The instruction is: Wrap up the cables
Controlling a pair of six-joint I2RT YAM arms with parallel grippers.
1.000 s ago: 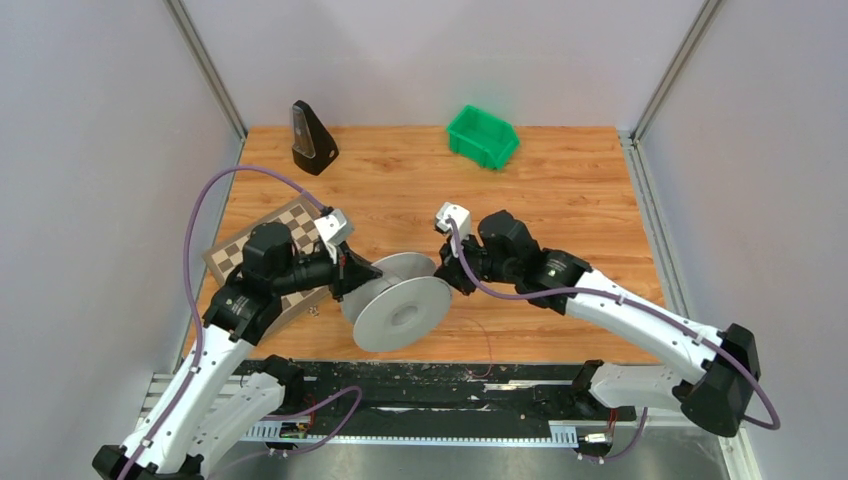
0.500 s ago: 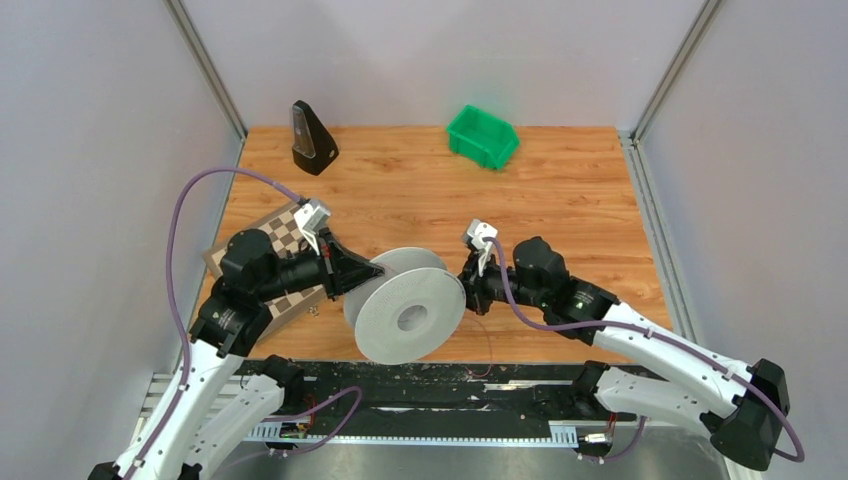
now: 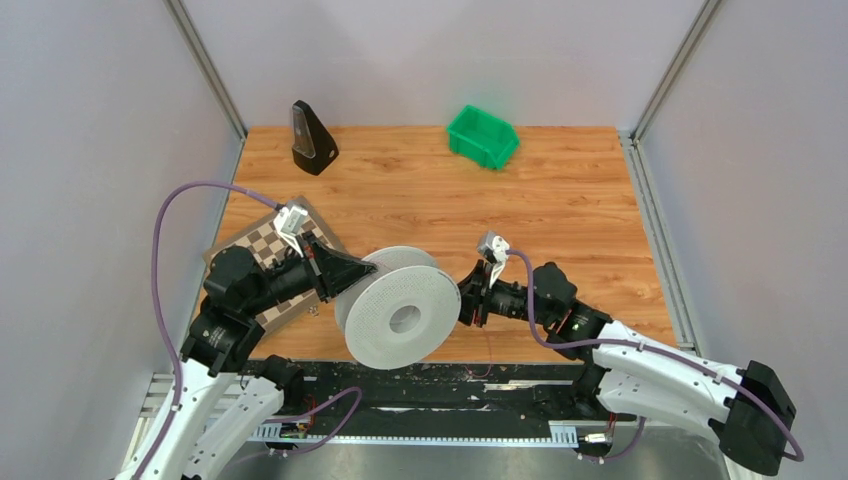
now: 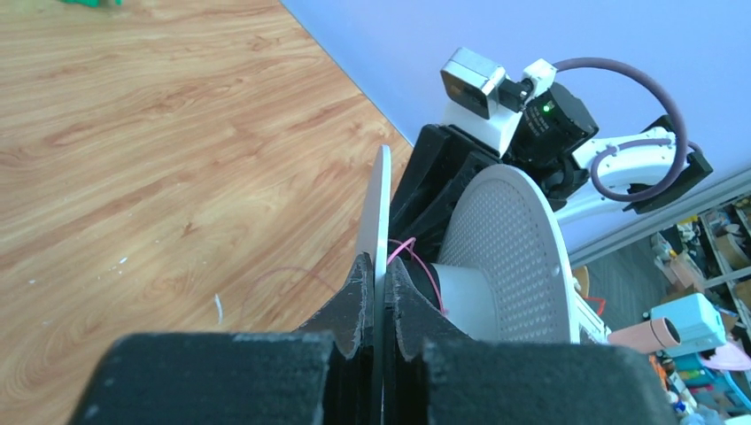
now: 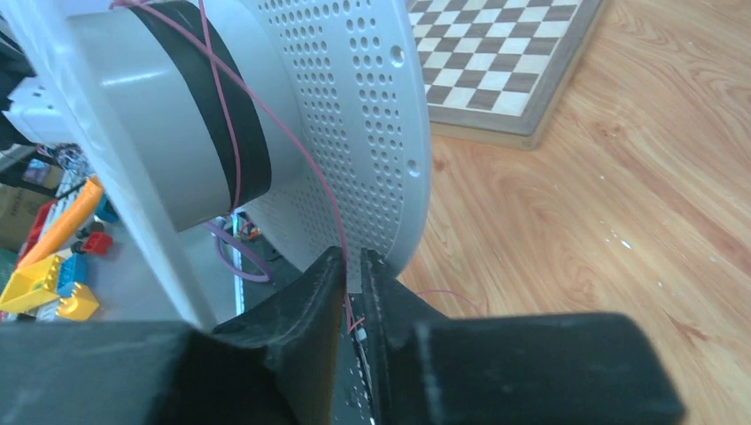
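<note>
**Grey reel at the front table edge, a gripper on each side**

Wooden table [image 3: 580,200]: a square checkerboard [image 3: 255,245] lies at the left edge under the left arm, with a black pyramid-shaped metronome [image 3: 312,140] well behind it. The left gripper [image 4: 378,270] is clamped on the rim of one flat disc of the grey plastic reel [image 3: 400,295]. The reel sits centre-left at the near edge, and its perforated near disc overhangs the front rail. Whether it touches the wood cannot be told. Its hub axis runs near to far, tilted up toward the camera, with the discs standing on edge. A thin pink strand [image 5: 298,150] crosses the black-banded hub and drops to the right gripper [image 5: 352,266]. That gripper's fingers are slightly apart and opening, beside the strand just right of the reel. Bare wood stretches from there to the right edge and back to a green plastic bin [image 3: 478,148] at the far edge.
</note>
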